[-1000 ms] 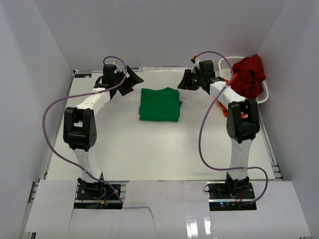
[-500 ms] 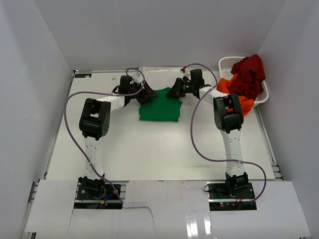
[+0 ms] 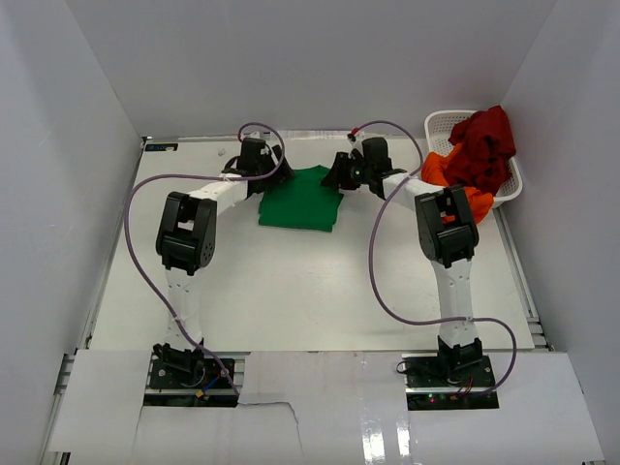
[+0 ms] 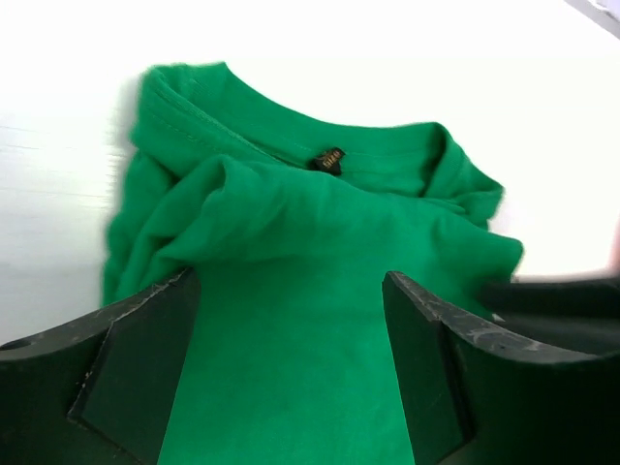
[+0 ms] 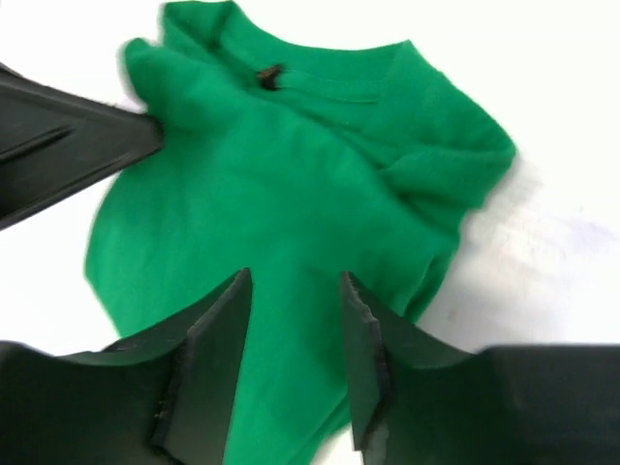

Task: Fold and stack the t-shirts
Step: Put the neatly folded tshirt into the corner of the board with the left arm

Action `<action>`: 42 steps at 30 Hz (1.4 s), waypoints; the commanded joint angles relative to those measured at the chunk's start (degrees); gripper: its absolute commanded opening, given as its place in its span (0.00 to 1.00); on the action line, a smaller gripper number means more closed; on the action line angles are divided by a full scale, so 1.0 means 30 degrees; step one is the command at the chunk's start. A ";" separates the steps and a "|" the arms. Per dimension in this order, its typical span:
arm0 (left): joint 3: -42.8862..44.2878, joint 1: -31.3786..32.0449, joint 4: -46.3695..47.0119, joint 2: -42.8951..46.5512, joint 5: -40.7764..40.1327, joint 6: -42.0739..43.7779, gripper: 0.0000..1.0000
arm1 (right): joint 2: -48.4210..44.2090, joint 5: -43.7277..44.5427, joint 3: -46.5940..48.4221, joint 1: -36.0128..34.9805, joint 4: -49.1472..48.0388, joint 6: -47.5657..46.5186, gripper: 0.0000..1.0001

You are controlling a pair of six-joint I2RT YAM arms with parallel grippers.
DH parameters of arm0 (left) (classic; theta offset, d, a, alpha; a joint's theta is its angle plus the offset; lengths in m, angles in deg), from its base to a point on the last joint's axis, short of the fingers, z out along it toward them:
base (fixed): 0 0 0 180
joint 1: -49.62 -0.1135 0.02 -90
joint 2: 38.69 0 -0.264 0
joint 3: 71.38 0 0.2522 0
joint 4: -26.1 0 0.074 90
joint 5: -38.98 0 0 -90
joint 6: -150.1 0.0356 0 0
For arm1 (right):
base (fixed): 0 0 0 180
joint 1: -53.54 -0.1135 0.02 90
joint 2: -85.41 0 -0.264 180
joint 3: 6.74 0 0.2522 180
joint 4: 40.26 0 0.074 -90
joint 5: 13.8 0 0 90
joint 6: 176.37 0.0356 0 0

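The bright green t-shirt (image 3: 298, 201) lies folded on the white table, collar and label toward the far side. My left gripper (image 3: 272, 177) hovers at its far left corner. In the left wrist view that gripper (image 4: 291, 279) is open, with flat green cloth (image 4: 310, 242) under the wide gap. At the shirt's far right corner is my right gripper (image 3: 339, 175); its own view shows the right gripper (image 5: 294, 279) open more narrowly above the green cloth (image 5: 281, 184), pinching nothing. The dark red t-shirt (image 3: 484, 140) and the orange t-shirt (image 3: 436, 167) are heaped in the basket.
The white lattice basket (image 3: 441, 121) stands at the table's far right corner, against the right wall. White walls close in the table (image 3: 291, 281) on three sides. Both arms' purple cables loop over the table. The left finger (image 5: 68, 145) shows in the right wrist view.
Both grippers have swung inward from the sides to the green shirt's far edge. The shirt has slid a little to the left and turned slightly.
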State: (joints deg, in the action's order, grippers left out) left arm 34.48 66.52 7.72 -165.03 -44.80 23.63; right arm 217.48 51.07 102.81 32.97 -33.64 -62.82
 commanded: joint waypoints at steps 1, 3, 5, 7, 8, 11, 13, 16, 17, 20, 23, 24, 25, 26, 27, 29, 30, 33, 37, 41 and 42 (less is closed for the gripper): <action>0.0730 0.0980 -0.1210 0.2592 -0.3038 0.2014 0.88 | -0.3525 0.0175 -0.1398 0.0268 -0.2891 -0.1024 0.48; 0.1525 0.1742 -0.2235 0.2681 -0.3274 0.2543 0.88 | -0.5426 -0.0323 -0.3089 0.0267 -0.4033 -0.0995 0.52; 0.2522 0.2156 -0.3228 0.2681 -0.3333 0.2751 0.88 | -0.6663 -0.0444 -0.4180 0.0268 -0.4475 -0.1082 0.53; 0.3717 0.2829 -0.4804 0.2333 -0.3565 0.3043 0.88 | -0.8271 -0.0035 -0.5379 0.0239 -0.3631 -0.1694 0.54; 0.4103 0.3034 -0.5309 0.2098 -0.4031 0.3161 0.87 | -0.8774 0.0170 -0.5676 0.0267 -0.2757 -0.1872 0.54; 0.4574 0.3971 -0.6338 0.1365 -0.4677 0.3658 0.87 | -1.0679 0.1165 -0.7492 0.0268 -0.2427 -0.2575 0.54; 0.5041 0.4471 -0.7299 0.0490 -0.5527 0.3719 0.88 | -1.1502 0.1811 -0.7992 0.0326 -0.1580 -0.2810 0.54; 0.5688 0.4589 -0.8271 -0.0392 -0.5501 0.3397 0.87 | -1.1884 0.2339 -0.7877 0.0502 0.0090 -0.3249 0.53; 0.5457 0.4618 -0.8477 -0.0685 -0.5443 0.3164 0.86 | -1.2030 0.2543 -0.8022 0.0560 0.0268 -0.3396 0.53; 0.4695 0.4706 -0.8566 -0.0776 -0.5470 0.2841 0.85 | -1.2645 0.2926 -0.8635 0.0706 0.0562 -0.3339 0.53; 0.3757 0.4765 -0.8771 -0.0805 -0.6582 0.2372 0.85 | -1.3348 0.3189 -0.9221 0.0736 0.0650 -0.3309 0.53; 0.3552 0.4736 -0.8772 -0.0892 -0.6845 0.2284 0.85 | -1.3698 0.3189 -0.9369 0.0736 0.0650 -0.3280 0.53; 0.3550 0.4678 -0.8917 -0.1038 -0.6993 0.2167 0.85 | -1.3846 0.3189 -0.9516 0.0707 0.0766 -0.3280 0.53; 0.3579 0.4416 -0.8947 -0.1185 -0.6966 0.2050 0.86 | -1.3993 0.3160 -0.9749 0.0736 0.0825 -0.3309 0.53; 0.3608 0.4210 -0.8889 -0.1563 -0.6704 0.1904 0.87 | -1.4371 0.3218 -0.9926 0.0707 0.0826 -0.3338 0.53; 0.3842 0.3423 -0.8976 -0.2121 -0.6205 0.1873 0.88 | -1.4754 0.3190 -1.0277 0.0765 0.0797 -0.3368 0.53; 0.3843 0.3040 -0.8948 -0.2501 -0.5914 0.1815 0.88 | -1.5104 0.3131 -1.0569 0.0766 0.0797 -0.3368 0.53; 0.3872 0.1517 -0.8889 -0.2884 -0.5295 0.1989 0.88 | -1.5807 0.2956 -1.1155 0.0883 0.0767 -0.3397 0.53; 0.3552 -0.0212 -0.8278 -0.2741 -0.5852 0.3130 0.90 | -1.6279 0.2487 -1.1567 0.0971 0.0738 -0.3339 0.53; 0.2616 -0.2233 -0.7251 -0.2243 -0.5883 0.4038 0.95 | -1.6513 0.2019 -1.2065 0.1029 0.0504 -0.3280 0.54; 0.2496 -0.2991 -0.7016 -0.2212 -0.5852 0.4244 0.96 | -1.6572 0.1901 -1.2182 0.1029 0.0417 -0.3251 0.54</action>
State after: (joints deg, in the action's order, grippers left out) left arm 45.87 62.52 -9.98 -170.10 -60.63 33.46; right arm 169.35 58.50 67.56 35.70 -30.12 -72.00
